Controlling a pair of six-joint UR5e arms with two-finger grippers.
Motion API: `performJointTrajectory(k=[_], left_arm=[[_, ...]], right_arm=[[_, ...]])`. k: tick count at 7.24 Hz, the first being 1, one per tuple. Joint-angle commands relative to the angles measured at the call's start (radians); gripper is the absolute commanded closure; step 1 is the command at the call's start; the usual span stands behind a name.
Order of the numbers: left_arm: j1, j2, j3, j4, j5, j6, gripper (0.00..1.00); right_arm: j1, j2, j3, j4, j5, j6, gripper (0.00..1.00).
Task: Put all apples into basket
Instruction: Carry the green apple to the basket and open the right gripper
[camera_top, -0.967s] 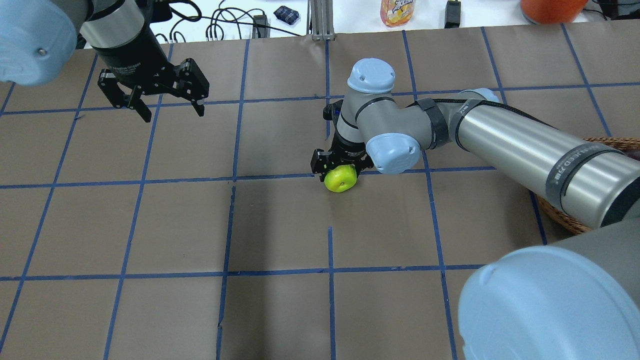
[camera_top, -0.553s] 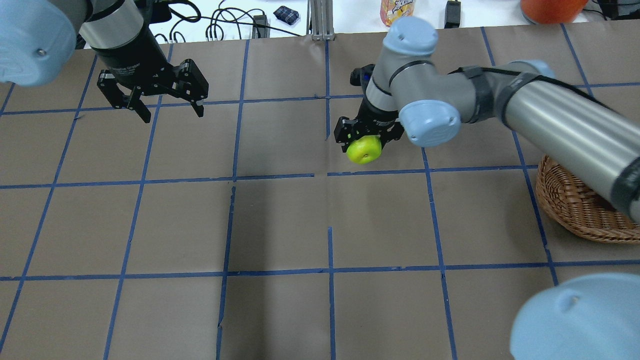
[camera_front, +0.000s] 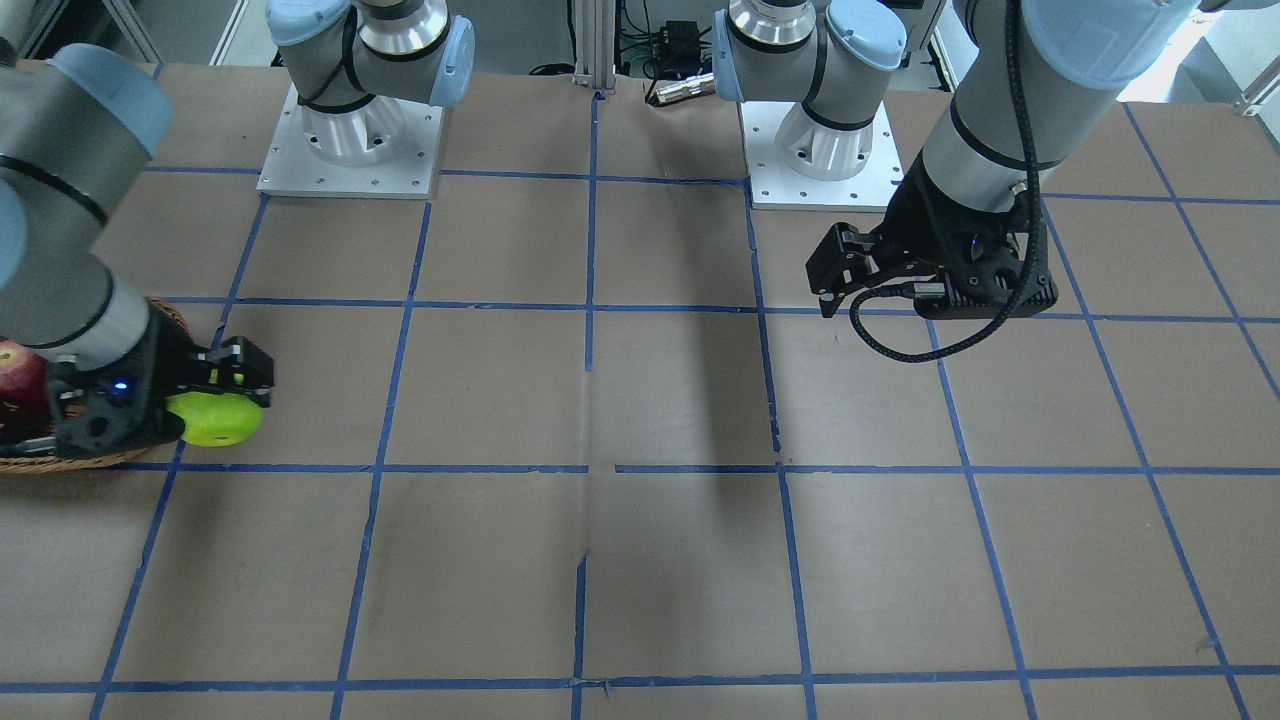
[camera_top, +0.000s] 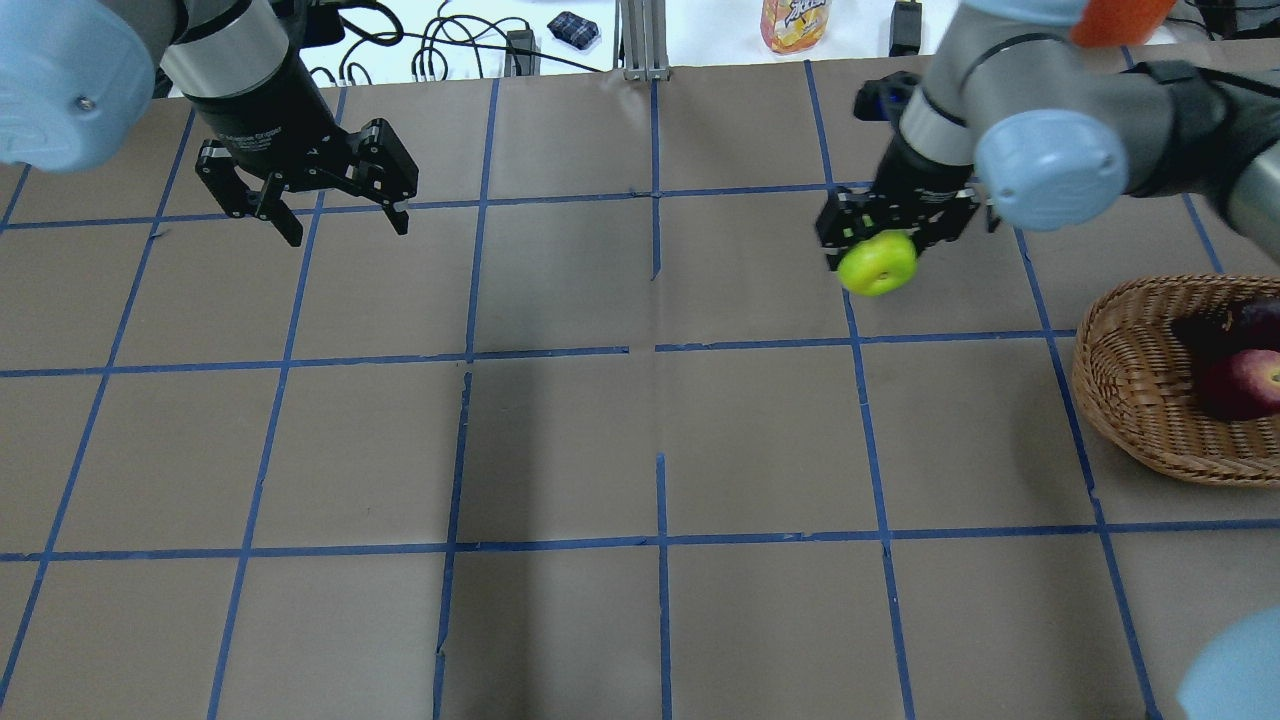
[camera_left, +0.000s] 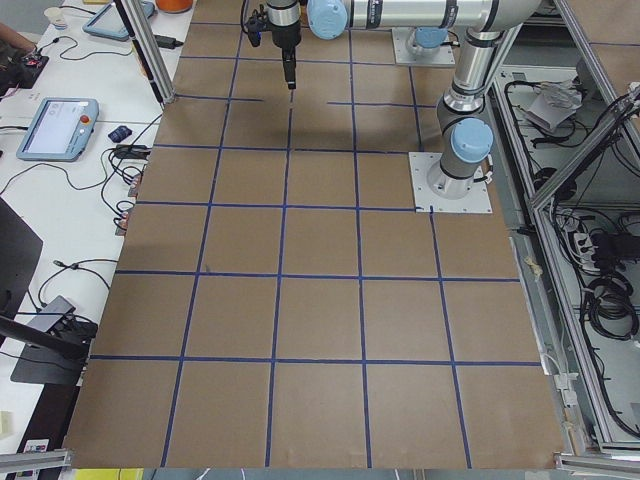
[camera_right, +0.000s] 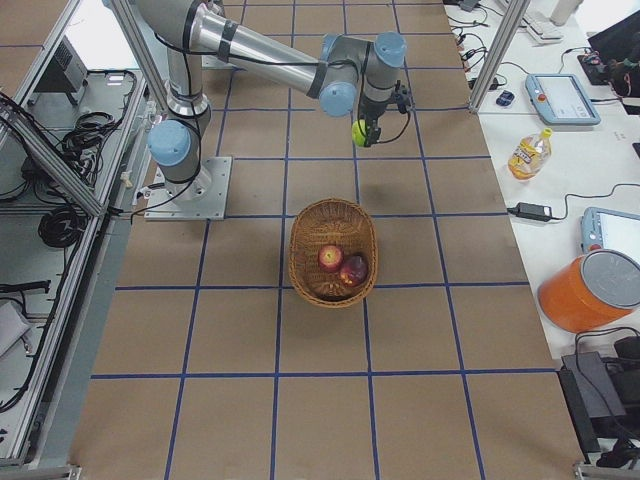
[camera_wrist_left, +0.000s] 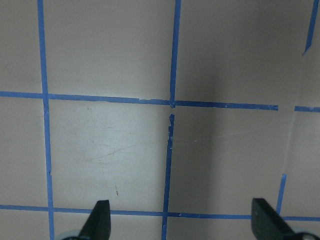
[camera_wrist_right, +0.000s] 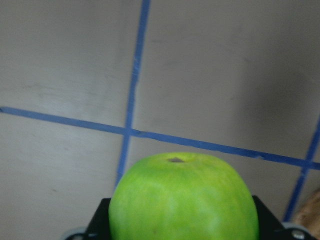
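as right tool (camera_top: 880, 247) grips green apple (camera_top: 877, 265), aloft

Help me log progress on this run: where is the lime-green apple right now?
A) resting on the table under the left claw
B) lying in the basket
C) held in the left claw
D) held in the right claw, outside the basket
D: the green apple is clamped in the right claw, short of the basket, which holds only the red apple and the maroon apple.
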Motion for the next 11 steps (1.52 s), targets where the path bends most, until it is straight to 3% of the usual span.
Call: performJointTrajectory(k=[1,2,3,4,6,10,11], left_arm=[[0.0,0.003,0.0,-0.001,0.001,0.0,0.0],[0.0,0.001,0.0,0.0,0.001,0.0,0.0],[0.0,-0.002,-0.001,0.0,0.001,0.0,0.0],[0.0,0.0,-0.001,0.0,0.003,0.0,0.0],[0.0,0.001,-0.001,-0.003,0.004,0.0,0.0],[0.0,0.003,-0.001,-0.003,0.004,0.0,0.0],[0.0,0.003,-0.001,-0.004,0.004,0.0,0.0]], right_arm=[[-0.293,-0.009,0.086,-0.044,-0.003,-0.432,0.51],[-0.375,-0.007,0.155,-0.115,0.004,-0.527,0.42],[-0.382,-0.009,0.206,-0.186,0.009,-0.537,0.11],[-0.382,-0.01,0.205,-0.209,0.007,-0.596,0.0],[-0.376,-0.045,0.145,-0.178,0.01,-0.641,0.0],[-0.33,-0.188,-0.167,0.464,-0.006,-0.57,0.0],[-0.33,-0.205,-0.195,0.505,-0.009,-0.528,0.0]])
